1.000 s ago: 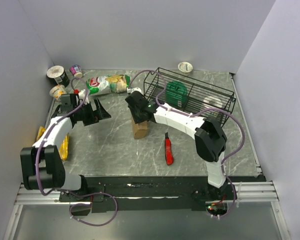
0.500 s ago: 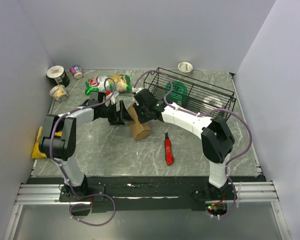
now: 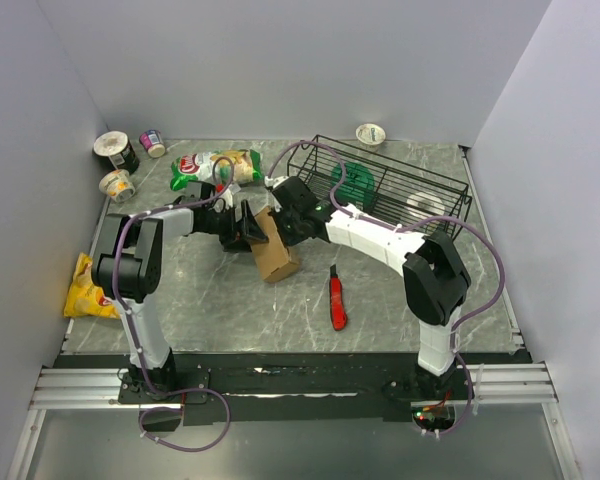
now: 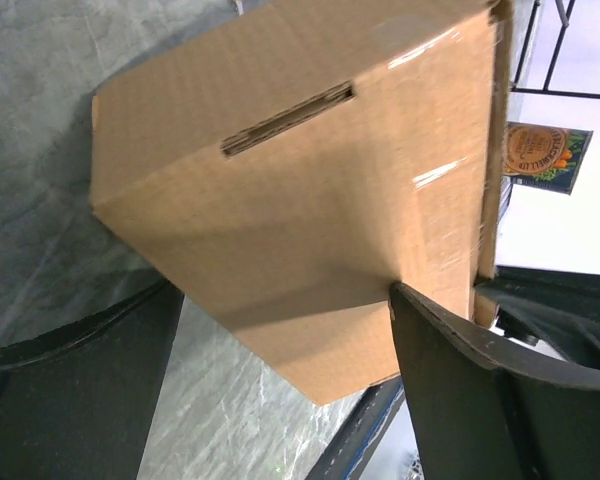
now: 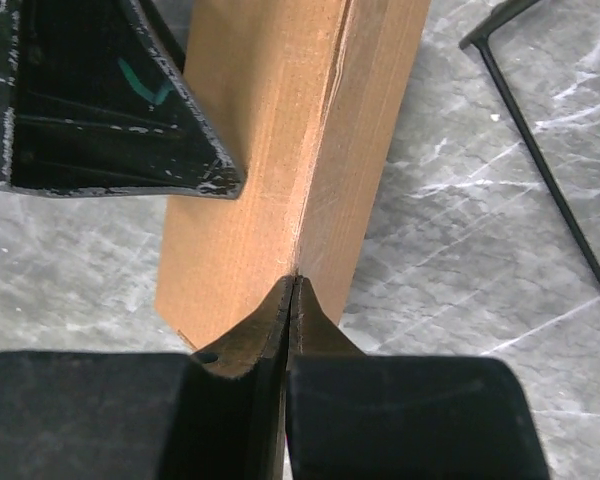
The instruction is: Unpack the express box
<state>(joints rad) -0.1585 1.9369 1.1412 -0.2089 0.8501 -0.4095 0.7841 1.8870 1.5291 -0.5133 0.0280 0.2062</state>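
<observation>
The express box (image 3: 273, 252), a plain brown carton, stands tilted on the marble table between both arms. In the left wrist view the express box (image 4: 300, 190) fills the frame, with a slot cut in its face. My left gripper (image 4: 285, 290) is open and straddles its lower corner; the right finger (image 4: 460, 370) touches the carton's side and the left finger (image 4: 80, 400) stands clear of it. From above, the left gripper (image 3: 248, 228) is at the box's left. My right gripper (image 5: 295, 280) is shut, its tips pressed against the box's (image 5: 280, 150) edge seam. The right gripper (image 3: 286, 220) comes in from the upper right.
A black wire basket (image 3: 450, 190) holding a green item (image 3: 355, 183) stands back right. A red utility knife (image 3: 337, 298) lies right of the box. A green chip bag (image 3: 215, 168), some cups (image 3: 115, 150) and a yellow bag (image 3: 88, 285) lie on the left.
My left arm swung in from the far left up to the box. The right gripper closed at the box's edge. The box tipped over to a slant.
</observation>
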